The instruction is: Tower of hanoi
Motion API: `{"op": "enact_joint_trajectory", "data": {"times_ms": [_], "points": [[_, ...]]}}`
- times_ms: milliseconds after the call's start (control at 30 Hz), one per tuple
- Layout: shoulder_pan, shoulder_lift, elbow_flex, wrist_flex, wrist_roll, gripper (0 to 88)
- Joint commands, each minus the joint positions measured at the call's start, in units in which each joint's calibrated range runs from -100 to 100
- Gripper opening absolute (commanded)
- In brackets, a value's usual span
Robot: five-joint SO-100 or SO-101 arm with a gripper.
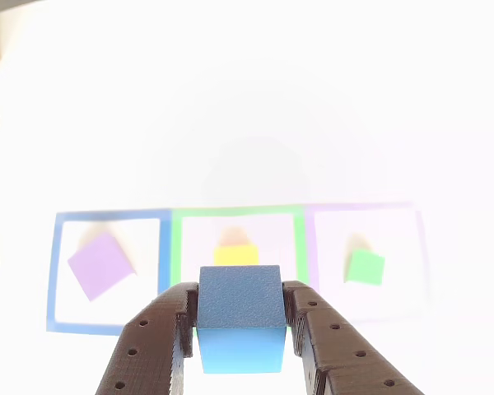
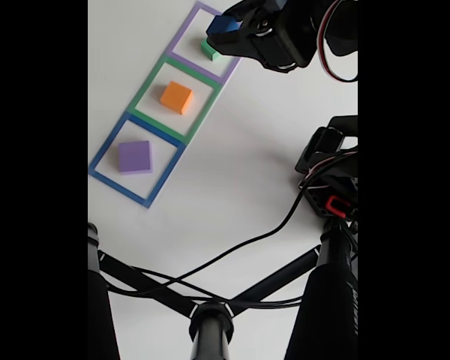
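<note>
My pincer (image 1: 239,329) is clamped on the small blue cube (image 1: 240,317), raised above the table. Risk: cube slips if grip loosens, or lands off-centre on the green block (image 1: 365,267).

The dark brown tool (image 1: 239,333) has ridged printed fingers (image 1: 152,346) with small round holes, trailing black cables (image 2: 232,251).

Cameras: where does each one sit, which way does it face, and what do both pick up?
Other view: rides just behind the gripper, looking forward and down at three squares; both fingers show, shut on the blue cube.
Fixed view: stands above the table, looking down; the arm enters at top right.
Shared: blue cube, purple block, orange block, green block.
</note>
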Motion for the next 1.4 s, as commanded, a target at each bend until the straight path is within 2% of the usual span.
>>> {"op": "enact_joint_trajectory", "data": {"times_ms": [0, 133, 267, 433, 733, 933, 1133, 1367], "points": [[4.22, -0.68, -2.43, 0.52, -0.23, 0.5], [8.34, -1.17, -1.88, 0.68, -2.09, 1.0], [12.56, -3.03, 1.03, 0.6, -1.92, 0.6], [17.74, -10.45, 19.21, -7.42, 2.14, 0.6], [25.41, -25.47, 67.57, -41.75, 3.15, 1.0], [25.6, -21.92, 92.21, -76.08, 3.15, 1.5], [23.78, -9.24, 100.67, -101.34, 3.15, 2.0], [21.95, 5.37, 102.57, -119.8, 3.15, 2.0]]}}
